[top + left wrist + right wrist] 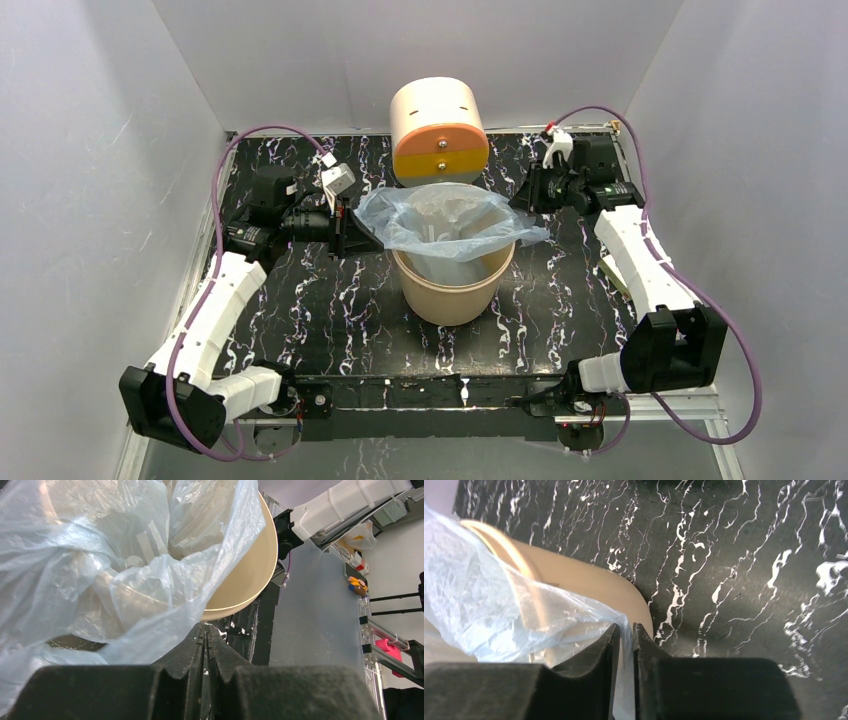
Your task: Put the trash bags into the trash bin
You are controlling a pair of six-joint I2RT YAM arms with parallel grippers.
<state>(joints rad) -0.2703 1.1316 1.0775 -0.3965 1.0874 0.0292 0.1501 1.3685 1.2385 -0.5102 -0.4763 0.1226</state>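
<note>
Bag [440,215] over bin [450,300], left end effector [205,631], right end effector [625,632] pinching edges

Even, diffuse white light from above. Overhead view sharp, walls [100,150] bright. Wrist views softer: trash bags [100,570] carry pale glare, and the near fingers [125,690] lie out of focus.

trash bin [455,295] floor hidden under trash bag [450,220] (lettering unreadable), bin's far rim covered
</note>
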